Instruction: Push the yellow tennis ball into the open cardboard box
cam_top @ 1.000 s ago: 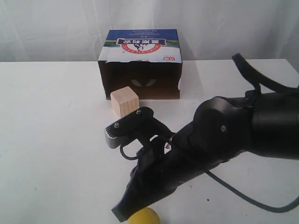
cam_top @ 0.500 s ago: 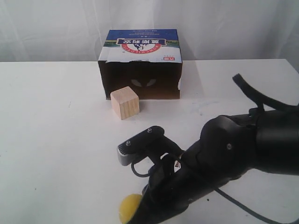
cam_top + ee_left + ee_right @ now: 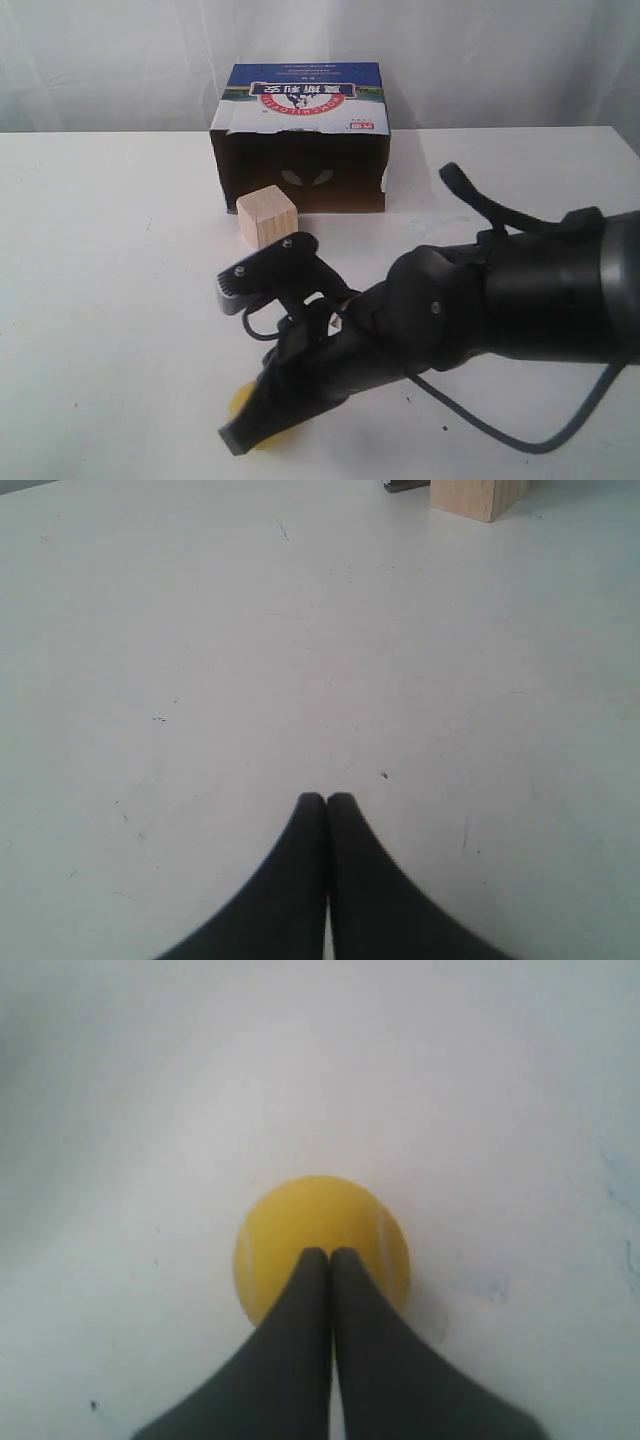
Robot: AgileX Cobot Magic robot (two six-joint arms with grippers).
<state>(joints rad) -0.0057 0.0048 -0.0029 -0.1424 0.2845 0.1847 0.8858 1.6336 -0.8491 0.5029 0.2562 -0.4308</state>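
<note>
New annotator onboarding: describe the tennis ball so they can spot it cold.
Start at the open cardboard box at the back of the exterior view, wooden cube in front of it. Come forward to the right gripper, fingers shut: the yellow tennis ball sits at their tips, the only round yellow thing.

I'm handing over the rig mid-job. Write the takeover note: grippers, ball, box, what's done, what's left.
Left gripper: shut, empty, over the table.
Right gripper: shut, tips at the yellow tennis ball, probably touching it.
The ball lies low in the exterior view, well short of the open cardboard box.
A wooden cube stands before the left part of the opening.
Done: right gripper set at the ball.
Left: push the ball into the box, probably steering right of the cube.
</note>
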